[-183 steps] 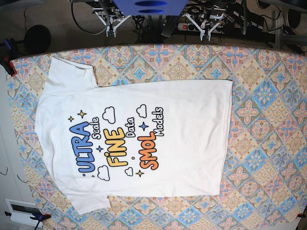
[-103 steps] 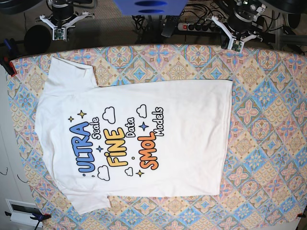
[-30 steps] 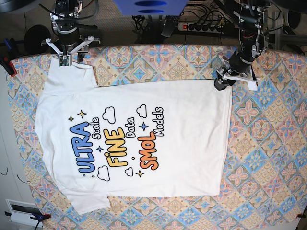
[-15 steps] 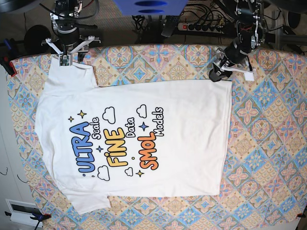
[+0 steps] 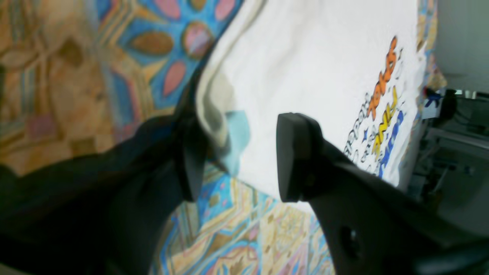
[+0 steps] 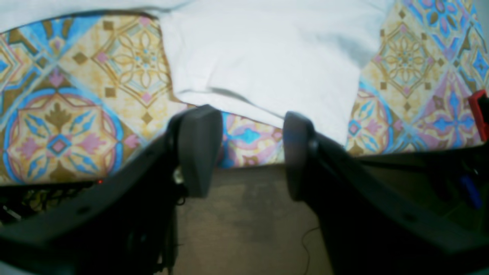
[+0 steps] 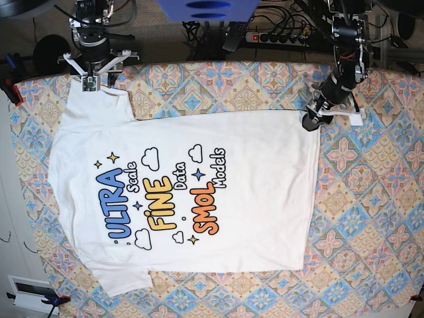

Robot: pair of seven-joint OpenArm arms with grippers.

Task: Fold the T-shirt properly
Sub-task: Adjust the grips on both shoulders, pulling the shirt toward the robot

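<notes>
While the T-shirt [image 7: 185, 192] lies flat with its picture side up on the patterned tablecloth [image 7: 371, 218], both arms sit at the far edge. From the shirt's middle, the left gripper [image 7: 317, 118] is at about 2 o'clock, down at the hem corner. Its fingers [image 5: 290, 156] are spread apart, with the cloth corner bunched up between them. At about 11 o'clock, the right gripper [image 7: 89, 78] is by the sleeve, fingers [image 6: 200, 149] spread too, holding nothing, just short of the sleeve edge.
</notes>
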